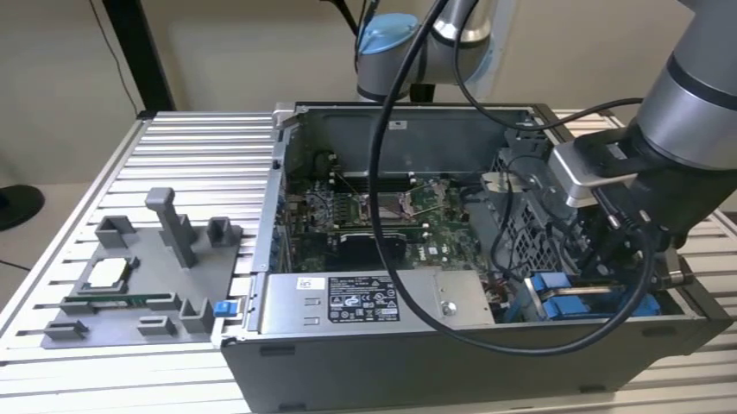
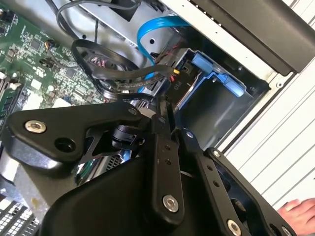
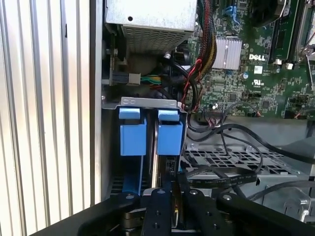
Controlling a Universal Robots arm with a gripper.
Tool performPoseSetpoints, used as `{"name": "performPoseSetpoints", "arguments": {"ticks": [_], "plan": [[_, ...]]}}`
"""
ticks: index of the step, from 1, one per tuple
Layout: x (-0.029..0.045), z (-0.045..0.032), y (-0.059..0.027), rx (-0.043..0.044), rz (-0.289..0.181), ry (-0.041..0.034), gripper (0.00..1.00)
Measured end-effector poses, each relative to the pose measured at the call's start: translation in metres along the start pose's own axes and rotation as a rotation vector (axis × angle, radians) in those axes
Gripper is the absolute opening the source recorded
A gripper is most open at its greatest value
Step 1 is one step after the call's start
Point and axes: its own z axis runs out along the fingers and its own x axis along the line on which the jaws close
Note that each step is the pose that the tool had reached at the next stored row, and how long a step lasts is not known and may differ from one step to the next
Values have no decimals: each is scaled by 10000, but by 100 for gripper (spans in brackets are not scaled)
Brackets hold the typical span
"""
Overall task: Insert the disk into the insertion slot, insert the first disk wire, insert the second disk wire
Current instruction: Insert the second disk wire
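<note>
Currently gripper (image 3: pixel 170 206) fingers pinched together at the blue-railed insertion slot (image 3: pixel 147 130), 5 o'clock corner of the PC case (image 1: pixel 461 362) in exterior view; I'd keep the connector square and press gently.

Ribbed bare aluminium with a dull sheen is seen in the table (image 1: pixel 196 138). The gripper (image 3: pixel 170 196) links are of matt black metal with bright steel screws. Smooth bright blue plastic forms the insertion slot (image 3: pixel 147 132) rails, set in grey perforated sheet metal. The motherboard (image 3: pixel 256 73) is glossy green.
</note>
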Motion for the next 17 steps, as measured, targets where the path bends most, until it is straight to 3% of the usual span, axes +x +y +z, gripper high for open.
{"name": "performPoseSetpoints", "arguments": {"ticks": [9, 17], "plan": [[0, 8, 3, 23, 0, -19, 0], [0, 8, 3, 101, -10, -19, 0]]}}
